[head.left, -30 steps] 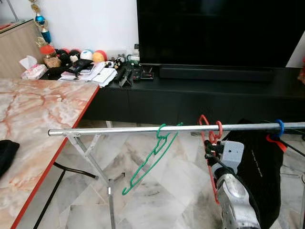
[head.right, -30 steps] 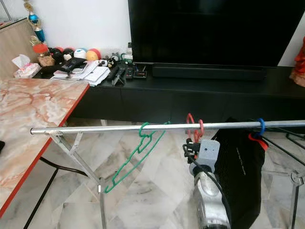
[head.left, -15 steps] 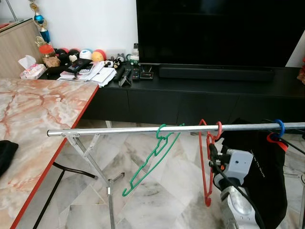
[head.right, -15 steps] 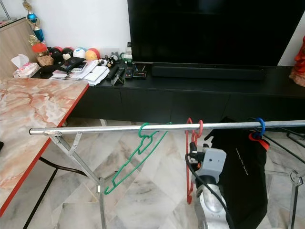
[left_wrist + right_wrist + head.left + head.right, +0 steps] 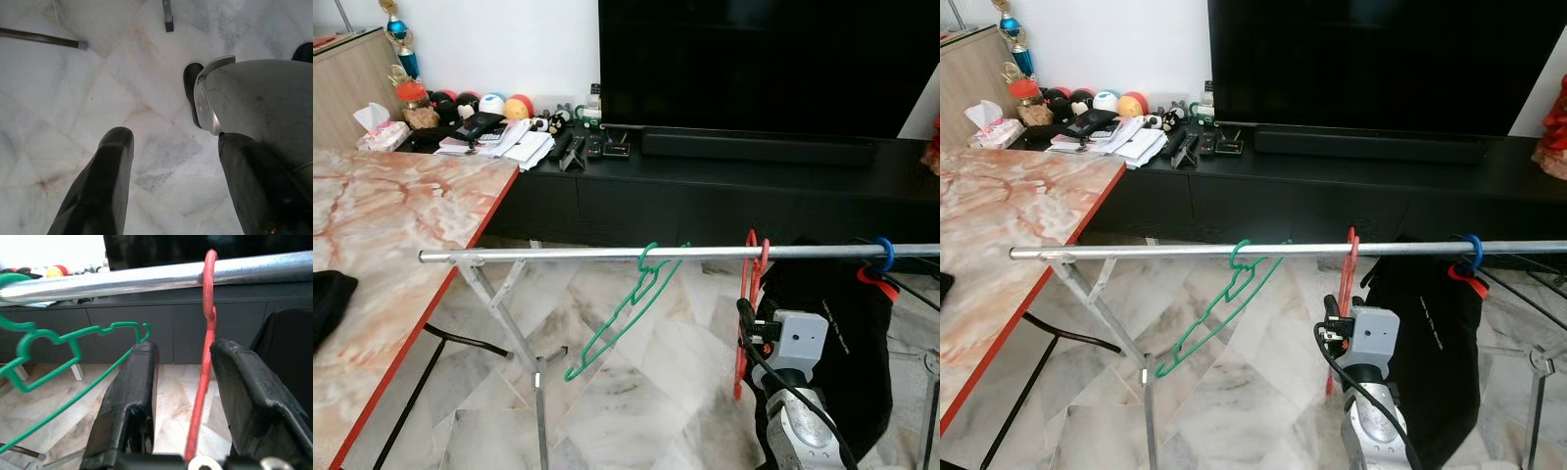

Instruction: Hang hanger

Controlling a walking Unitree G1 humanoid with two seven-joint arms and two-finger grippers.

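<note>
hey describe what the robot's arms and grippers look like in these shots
The right arm is silver metal, topped by a boxy grey wrist module with a black cable looping beside it. The right gripper has two long, thick black fingers. The left gripper has the same black fingers, beside a rounded silver-grey part of the robot.

I'm seeing my right arm [image 5: 800,421] at about five o'clock in the head views: a rounded silver shell, scuffed and speckled, topped by a pale grey boxy wrist module with a small dark round port on its face. Black cables are looping along its left flank, and a small connector block with a touch of red is sitting beside the box. The right gripper [image 5: 182,382] is showing two long, matte black fingers with dusty, flat inner faces. The left gripper [image 5: 173,186] is showing the same black fingers, with a curved silver casing beside them at two o'clock.
</note>
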